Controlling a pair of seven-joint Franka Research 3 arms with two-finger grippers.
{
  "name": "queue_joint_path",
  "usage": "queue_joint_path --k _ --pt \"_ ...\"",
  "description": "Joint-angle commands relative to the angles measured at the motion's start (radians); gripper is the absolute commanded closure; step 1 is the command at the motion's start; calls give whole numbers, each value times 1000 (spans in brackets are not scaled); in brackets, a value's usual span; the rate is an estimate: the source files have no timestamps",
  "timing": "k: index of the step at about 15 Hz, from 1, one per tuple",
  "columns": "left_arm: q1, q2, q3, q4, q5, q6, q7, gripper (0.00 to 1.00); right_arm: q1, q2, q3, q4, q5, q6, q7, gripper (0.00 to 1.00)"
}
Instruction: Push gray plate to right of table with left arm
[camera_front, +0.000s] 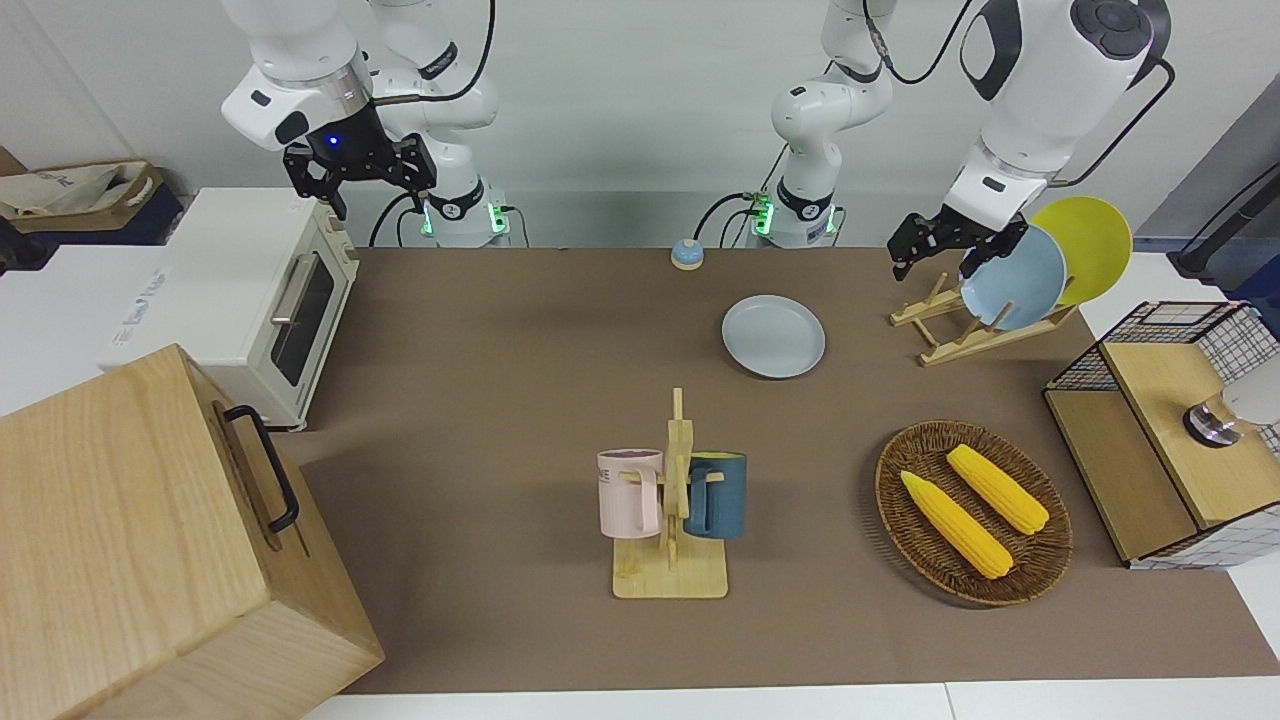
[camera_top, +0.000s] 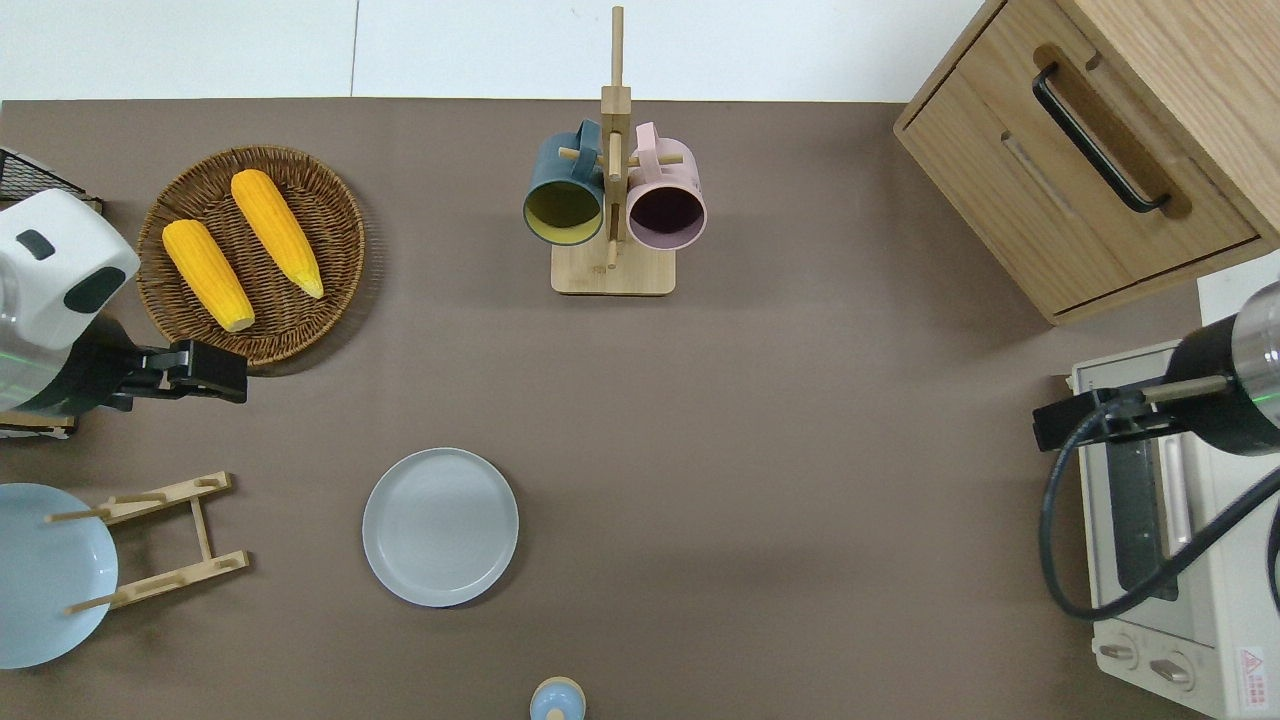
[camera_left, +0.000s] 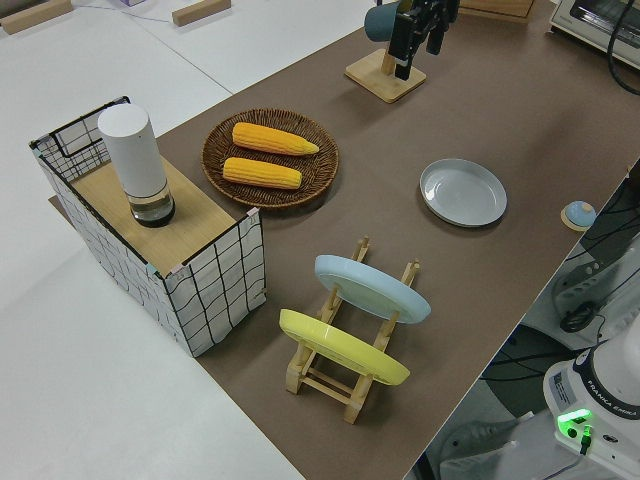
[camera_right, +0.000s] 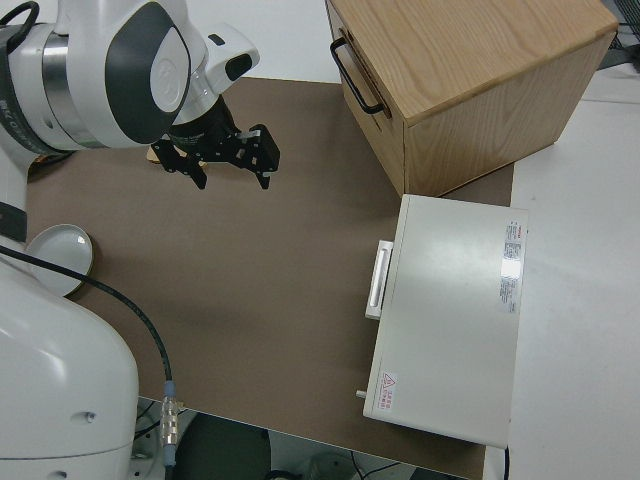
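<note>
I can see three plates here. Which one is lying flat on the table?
The gray plate, flat on the brown table. The sky-blue plate and the yellow plate lean in the wooden rack.

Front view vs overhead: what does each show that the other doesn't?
Only the front view shows the yellow plate standing in the plate rack, the wire-sided shelf with a white cylinder on it, and both arm bases. Only the overhead view looks down into the two mugs and shows the toaster oven's knobs. Both show the gray plate lying flat on the table, untouched, the corn basket, the wooden cabinet, the raised left gripper and the parked right arm.
</note>
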Motion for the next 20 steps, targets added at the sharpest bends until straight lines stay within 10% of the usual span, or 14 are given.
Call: queue_joint_path --k 1,20 --pt "11 -10 7 14 -5 -15 -13 0 -19 -2 16 9 4 -16 12 17" --pt "6 -17 29 8 4 -53 -14 0 -20 -2 16 9 4 -16 13 17"
